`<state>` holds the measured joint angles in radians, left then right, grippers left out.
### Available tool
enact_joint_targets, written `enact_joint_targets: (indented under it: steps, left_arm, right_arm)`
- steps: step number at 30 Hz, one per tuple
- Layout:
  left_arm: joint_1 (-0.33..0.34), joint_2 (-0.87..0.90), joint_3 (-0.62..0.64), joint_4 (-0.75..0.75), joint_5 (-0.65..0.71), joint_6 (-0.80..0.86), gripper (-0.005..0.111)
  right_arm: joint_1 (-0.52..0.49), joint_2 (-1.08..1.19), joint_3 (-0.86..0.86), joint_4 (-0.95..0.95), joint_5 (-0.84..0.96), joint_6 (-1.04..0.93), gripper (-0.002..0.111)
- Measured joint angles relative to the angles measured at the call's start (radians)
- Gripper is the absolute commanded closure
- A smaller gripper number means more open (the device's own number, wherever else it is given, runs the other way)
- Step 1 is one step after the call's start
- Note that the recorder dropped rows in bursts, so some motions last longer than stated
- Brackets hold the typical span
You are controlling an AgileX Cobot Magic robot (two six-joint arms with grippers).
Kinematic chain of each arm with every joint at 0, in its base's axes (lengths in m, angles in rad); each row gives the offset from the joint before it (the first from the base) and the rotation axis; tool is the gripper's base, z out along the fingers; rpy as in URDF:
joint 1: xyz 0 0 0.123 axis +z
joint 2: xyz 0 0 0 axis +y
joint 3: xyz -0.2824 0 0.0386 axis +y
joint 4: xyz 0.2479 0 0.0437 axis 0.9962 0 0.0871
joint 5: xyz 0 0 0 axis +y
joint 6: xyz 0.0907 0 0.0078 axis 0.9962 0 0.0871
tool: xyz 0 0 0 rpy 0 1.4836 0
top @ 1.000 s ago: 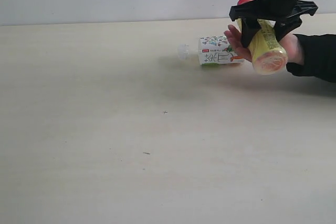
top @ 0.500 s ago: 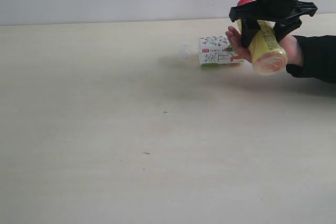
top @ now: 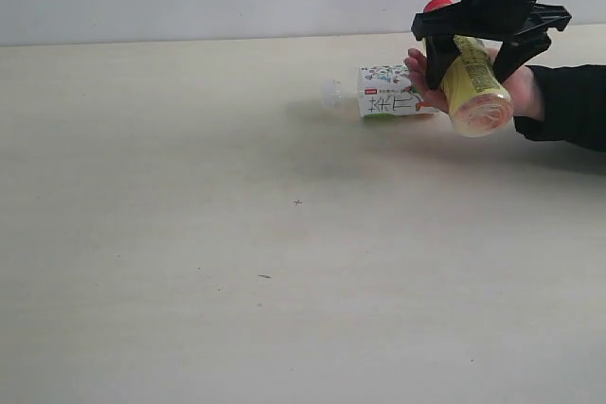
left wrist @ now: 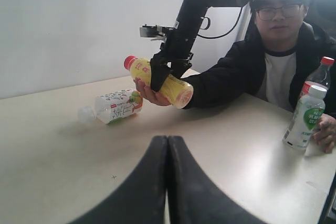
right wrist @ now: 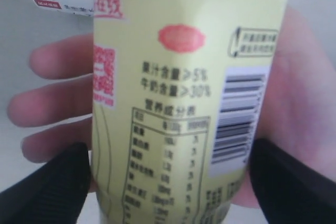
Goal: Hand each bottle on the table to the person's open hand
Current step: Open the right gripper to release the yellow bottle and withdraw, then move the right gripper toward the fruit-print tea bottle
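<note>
loosely jaws straddle yellow bottle (top: 476,92) in hand (top: 421,82) near table (top: 237,234) edge

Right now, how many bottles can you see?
4: yellow bottle on the person's palm, flower-labelled bottle lying beside it, cola bottle and white bottle standing by his other hand.
</note>
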<state>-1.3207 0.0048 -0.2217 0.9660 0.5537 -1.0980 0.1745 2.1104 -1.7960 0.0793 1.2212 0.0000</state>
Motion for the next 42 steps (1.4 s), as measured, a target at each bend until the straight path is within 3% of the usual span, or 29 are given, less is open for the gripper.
enact_joint_targets:
  steps: [30,42]
  left_arm:
    - [0.0,0.0,0.0,0.0,0.0,0.0,0.107]
    - [0.0,0.0,0.0,0.0,0.0,0.0,0.107]
  right_arm:
    - [0.0,-0.403,0.0,0.0,0.005,0.0,0.03]
    - [0.0,-0.469,0.0,0.0,0.006,0.0,0.03]
